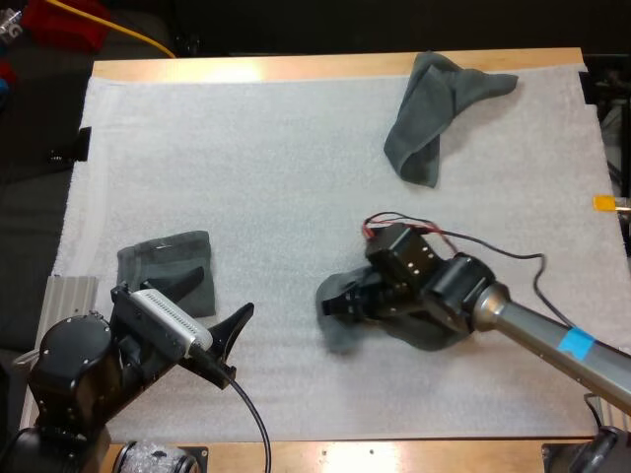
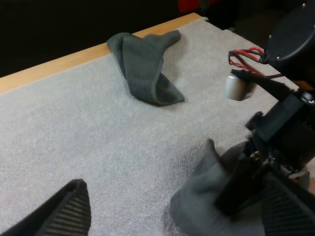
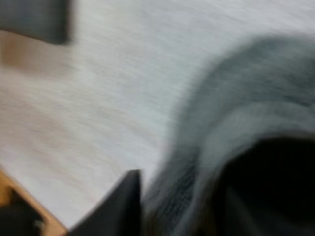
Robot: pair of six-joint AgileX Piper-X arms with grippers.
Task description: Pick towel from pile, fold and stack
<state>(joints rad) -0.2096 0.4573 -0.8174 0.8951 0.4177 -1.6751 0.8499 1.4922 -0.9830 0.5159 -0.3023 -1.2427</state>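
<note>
A dark grey-green towel [image 1: 340,330] lies bunched on the white mat [image 1: 246,177] right of centre, and my right gripper [image 1: 335,301] is shut on its lifted edge. In the left wrist view the same towel [image 2: 202,189] rises in a peak under the right gripper. From the right wrist view the towel [image 3: 236,123] wraps close around my right gripper [image 3: 197,196]. A folded towel [image 1: 168,264] rests flat at the near left. My left gripper [image 1: 219,298] hovers open just right of it, holding nothing. A crumpled towel [image 1: 439,113] [image 2: 147,64] sits at the far right.
The wooden table edge [image 1: 296,67] runs along the far side, close behind the crumpled towel. A metal bracket [image 1: 69,294] sits at the mat's near left edge, beside my left arm.
</note>
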